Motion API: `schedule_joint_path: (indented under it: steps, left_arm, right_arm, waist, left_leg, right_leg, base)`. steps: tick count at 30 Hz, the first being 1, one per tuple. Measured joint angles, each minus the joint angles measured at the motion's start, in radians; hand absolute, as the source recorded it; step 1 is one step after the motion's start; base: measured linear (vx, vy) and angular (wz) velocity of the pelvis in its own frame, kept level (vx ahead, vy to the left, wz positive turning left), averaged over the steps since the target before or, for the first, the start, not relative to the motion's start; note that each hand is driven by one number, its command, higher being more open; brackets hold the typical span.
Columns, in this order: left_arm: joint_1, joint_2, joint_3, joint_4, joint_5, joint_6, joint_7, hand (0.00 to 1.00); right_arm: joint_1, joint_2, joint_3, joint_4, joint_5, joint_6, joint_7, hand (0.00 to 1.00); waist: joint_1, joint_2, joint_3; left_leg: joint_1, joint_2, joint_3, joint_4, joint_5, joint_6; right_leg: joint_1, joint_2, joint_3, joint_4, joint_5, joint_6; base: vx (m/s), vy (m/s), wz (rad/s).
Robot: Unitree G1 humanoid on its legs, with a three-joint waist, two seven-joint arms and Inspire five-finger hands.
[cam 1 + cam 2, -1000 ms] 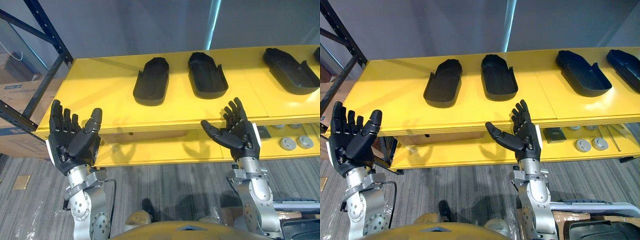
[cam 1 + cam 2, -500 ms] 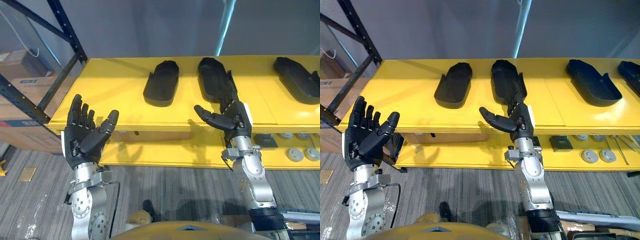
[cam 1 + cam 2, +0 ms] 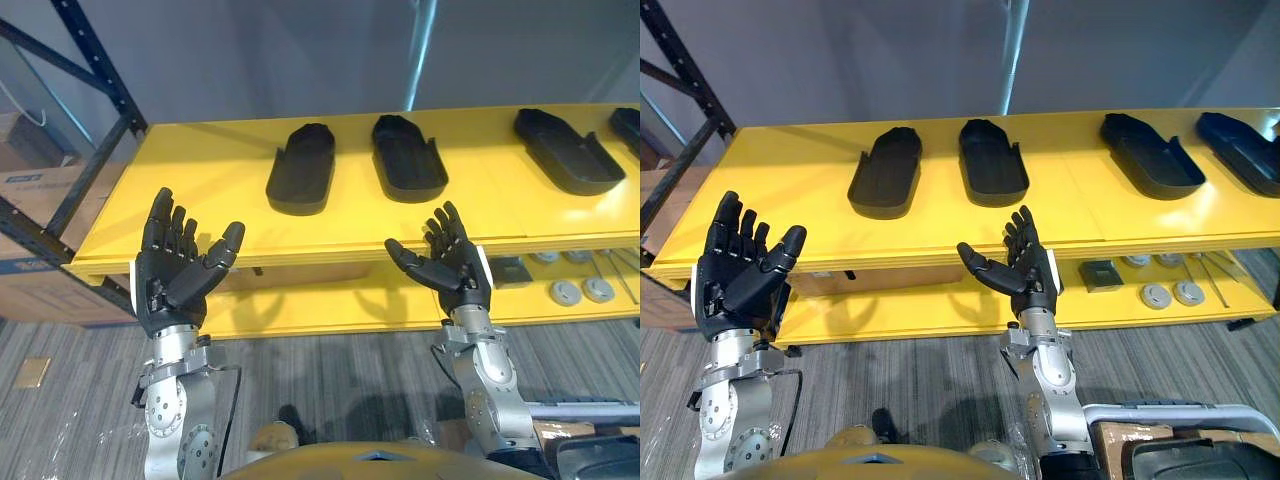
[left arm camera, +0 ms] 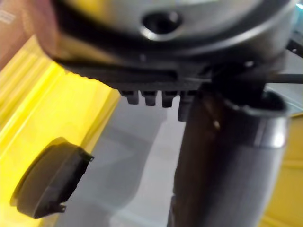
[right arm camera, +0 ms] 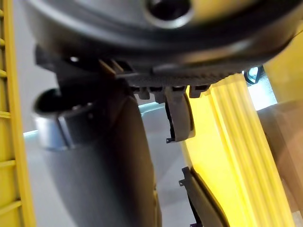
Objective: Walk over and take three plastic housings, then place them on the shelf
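Housings point(image 3: 303, 168) of black plastic lie on the yellow shelf point(image 3: 200, 180), ahead of the left hand point(image 3: 170, 285) and right hand point(image 3: 455, 275), both held palm-up, spread wide and empty, so I'd judge none of the three taken yet.

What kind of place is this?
Probably a factory or warehouse storage area: a yellow shelf on a metal rack holds black plastic housings, with round parts on the lower level and cardboard boxes beside it.
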Motion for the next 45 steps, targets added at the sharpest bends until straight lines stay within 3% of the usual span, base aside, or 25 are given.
schedule_joint_path:
  steps: [1, 3, 6, 9, 11, 15, 18, 26, 29, 36, 45]
  left_arm:
    - [0.002, 0.001, -0.002, 0.002, -0.002, 0.0, 0.011, 1.0]
    - [0.001, 0.0, -0.001, 0.022, -0.023, 0.0, 0.015, 1.0]
    - [0.01, -0.004, 0.003, 0.056, -0.042, 0.0, 0.023, 1.0]
    - [0.01, -0.025, 0.001, 0.057, -0.039, -0.002, 0.017, 1.0]
    - [0.005, -0.028, 0.002, 0.057, -0.035, 0.0, 0.013, 1.0]
    - [0.01, -0.03, 0.045, 0.054, -0.034, 0.037, -0.022, 1.0]
    - [0.011, -0.031, 0.087, 0.049, -0.037, 0.049, -0.021, 1.0]
    - [-0.002, -0.044, 0.104, 0.002, -0.038, 0.037, 0.015, 1.0]
    - [-0.001, -0.053, 0.102, 0.002, -0.038, 0.039, 0.0, 1.0]
    - [-0.002, -0.048, 0.049, 0.002, -0.039, 0.039, -0.047, 1.0]
    - [0.011, -0.043, 0.003, 0.03, -0.045, 0.039, -0.074, 1.0]
  right_arm:
    - [-0.003, -0.008, 0.005, -0.002, 0.002, 0.0, 0.021, 1.0]
    - [-0.007, -0.022, 0.012, -0.003, 0.001, 0.0, 0.06, 1.0]
    - [-0.028, -0.053, 0.039, -0.006, 0.0, -0.002, 0.087, 1.0]
    - [-0.047, -0.073, 0.049, -0.009, 0.003, -0.024, 0.097, 1.0]
    - [-0.065, -0.072, 0.057, -0.009, -0.001, -0.026, 0.087, 1.0]
    - [-0.063, -0.047, 0.063, -0.014, 0.012, -0.052, 0.049, 1.0]
    - [-0.065, -0.024, 0.069, -0.035, 0.022, -0.07, 0.049, 1.0]
    - [-0.157, -0.059, 0.068, -0.034, 0.019, -0.07, 0.072, 1.0]
    - [-0.31, -0.086, 0.078, 0.029, 0.003, -0.063, 0.056, 1.0]
    - [-0.686, -0.141, 0.075, 0.283, -0.082, 0.006, -0.049, 1.0]
    - [-1.137, -0.36, 0.079, 0.668, -0.033, 0.217, -0.095, 1.0]
  waist:
    - [0.001, 0.006, 0.004]
    - [0.002, 0.011, 0.011]
    - [0.004, 0.015, 0.023]
    - [0.011, 0.046, 0.009]
    - [0.008, 0.04, 0.012]
    - [0.011, -0.017, 0.006]
    - [0.024, -0.027, 0.004]
    - [0.026, -0.032, 0.016]
    - [0.036, -0.03, 0.04]
    - [0.086, -0.018, 0.064]
    - [0.146, 0.007, 0.099]
  left_leg:
    - [-0.036, 0.033, -0.001, 0.107, -0.03, 0.004]
    - [-0.101, 0.08, -0.037, 0.259, -0.035, 0.005]
    - [-0.122, 0.099, -0.075, 0.299, -0.031, -0.013]
    - [-0.074, 0.072, -0.11, 0.142, -0.034, -0.04]
    - [-0.028, 0.026, -0.094, 0.065, -0.029, -0.039]
    - [0.0, -0.051, -0.072, -0.011, -0.02, -0.013]
    - [0.015, -0.082, -0.051, -0.05, -0.014, 0.001]
    - [-0.038, -0.078, -0.113, -0.027, -0.014, 0.007]
    - [-0.043, -0.073, -0.134, -0.004, -0.015, 0.005]
    - [-0.071, -0.078, -0.185, -0.005, 0.004, 0.011]
    - [-0.035, -0.117, -0.252, -0.061, 0.047, 0.021]
  right_leg:
    - [0.0, 0.005, 0.01, 0.007, -0.014, -0.015]
    - [0.002, 0.016, 0.019, 0.01, -0.021, -0.024]
    - [0.001, 0.017, 0.04, 0.013, -0.029, -0.028]
    - [-0.045, 0.01, 0.071, 0.047, -0.038, -0.019]
    - [-0.056, -0.025, 0.089, 0.068, -0.039, -0.003]
    - [-0.076, -0.082, 0.092, 0.075, -0.016, 0.037]
    - [-0.089, -0.104, 0.106, 0.068, 0.0, 0.054]
    - [-0.047, -0.081, 0.032, -0.005, 0.027, 0.058]
    - [-0.024, -0.071, 0.008, -0.01, 0.028, 0.055]
    - [-0.012, -0.072, -0.051, -0.007, 0.027, 0.054]
    - [0.053, -0.09, -0.134, -0.006, 0.026, 0.055]
  base:
    - [-0.02, -0.011, -0.27]
    - [-0.05, -0.027, -0.19]
    - [-0.06, -0.036, -0.2]
    - [0.0, 0.046, -0.23]
    - [0.05, 0.13, -0.18]
    - [0.08, 0.132, 0.0]
    - [0.07, 0.078, -0.08]
    - [0.0, 0.003, 0.21]
    - [-0.05, -0.015, 0.2]
    - [-0.04, -0.001, 0.24]
    - [-0.02, 0.018, 0.25]
